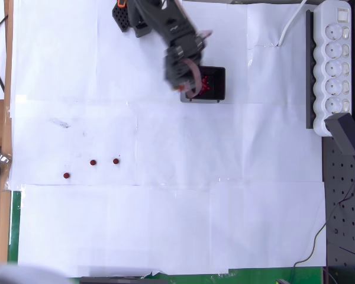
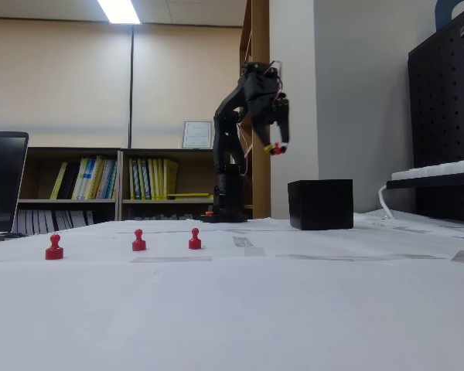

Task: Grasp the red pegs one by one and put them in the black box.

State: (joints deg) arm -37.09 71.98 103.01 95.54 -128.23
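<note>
While the gripper (image 2: 276, 148) hangs above the black box (image 2: 320, 204), pinched onto a red peg (image 2: 278, 149), three pegs (image 2: 139, 241) wait on the table. Next, I'd say: centre over box, release.

Black arm stands on white paper-covered table (image 2: 309, 309), upper links raised, gripper (image 2: 276, 148) pointing down, well above table. Small red peg (image 2: 278, 149) pinched at fingertips. Gripper hangs left of black box (image 2: 320, 204) and above its rim, not touching. Three red pegs upright on paper in loose row at left: (image 2: 54, 247), (image 2: 139, 241), (image 2: 195, 239), well apart from box. Bookshelf (image 2: 116, 182) with books behind; black pegboard (image 2: 445, 116) at right.
</note>
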